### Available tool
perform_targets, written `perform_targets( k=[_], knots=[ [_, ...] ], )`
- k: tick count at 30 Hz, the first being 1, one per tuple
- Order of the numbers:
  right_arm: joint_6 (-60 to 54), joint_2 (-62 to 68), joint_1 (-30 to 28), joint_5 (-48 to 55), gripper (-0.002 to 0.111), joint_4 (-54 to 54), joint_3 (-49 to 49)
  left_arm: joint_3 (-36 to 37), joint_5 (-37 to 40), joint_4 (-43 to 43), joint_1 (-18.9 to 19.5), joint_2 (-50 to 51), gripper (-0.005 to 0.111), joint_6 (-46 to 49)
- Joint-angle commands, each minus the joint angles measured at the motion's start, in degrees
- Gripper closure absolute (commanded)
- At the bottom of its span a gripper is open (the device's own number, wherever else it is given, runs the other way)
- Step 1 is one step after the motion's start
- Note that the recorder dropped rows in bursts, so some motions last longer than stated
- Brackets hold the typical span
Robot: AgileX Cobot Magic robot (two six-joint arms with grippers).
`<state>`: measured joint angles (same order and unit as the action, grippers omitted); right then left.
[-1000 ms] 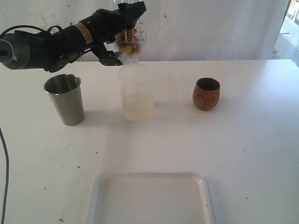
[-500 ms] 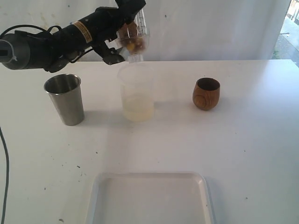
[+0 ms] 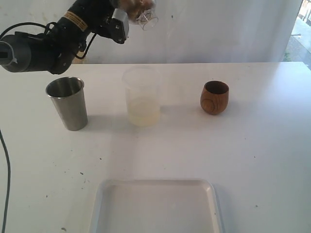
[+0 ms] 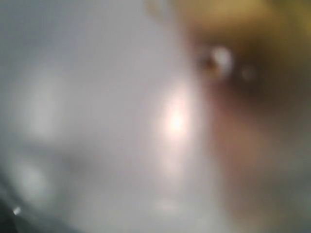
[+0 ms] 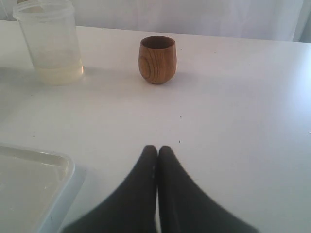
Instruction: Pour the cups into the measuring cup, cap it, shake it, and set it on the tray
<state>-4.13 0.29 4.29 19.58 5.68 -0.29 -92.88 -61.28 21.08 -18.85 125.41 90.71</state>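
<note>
The white tray [image 3: 155,182] lies nearest on the bench [image 3: 262,160], with the right fingers [image 5: 146,184] pressed together near it. Farther back stand the steel tumbler [image 3: 68,104], a frosted cup [image 3: 142,97] holding pale liquid and the wooden cup [image 3: 214,98]. Above and behind them, the left fingers [image 3: 120,24] grip the clear measuring cup [image 3: 146,17], which is tilted in the air.

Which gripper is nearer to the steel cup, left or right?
Left. The left gripper, holding a clear jar, is raised high above the steel cup, off to its side. The right gripper is low by the tray, farther off, facing the wooden cup.
</note>
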Motion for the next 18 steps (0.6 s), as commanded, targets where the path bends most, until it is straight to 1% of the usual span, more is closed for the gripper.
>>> perform_targets(
  k=[1,7,12,18],
  knots=[
    [-0.13,-0.29,-0.31,0.01,0.108,-0.16,0.29,0.19,-2.21,-5.88,-0.11,-0.88,0.107,-2.22],
    [-0.13,-0.29,-0.31,0.01,0.108,-0.16,0.29,0.19,-2.12,-12.32,-0.11,-0.88,0.107,-18.67],
    [-0.13,-0.29,-0.31,0.01,0.108,-0.16,0.29,0.19,-2.68,-15.57,-0.11,-0.88,0.107,-29.03],
    [-0.13,-0.29,-0.31,0.01,0.108,-0.16,0.29,0.19,-4.56,-17.38,-0.11,-0.88,0.107,-40.12]
  ],
)
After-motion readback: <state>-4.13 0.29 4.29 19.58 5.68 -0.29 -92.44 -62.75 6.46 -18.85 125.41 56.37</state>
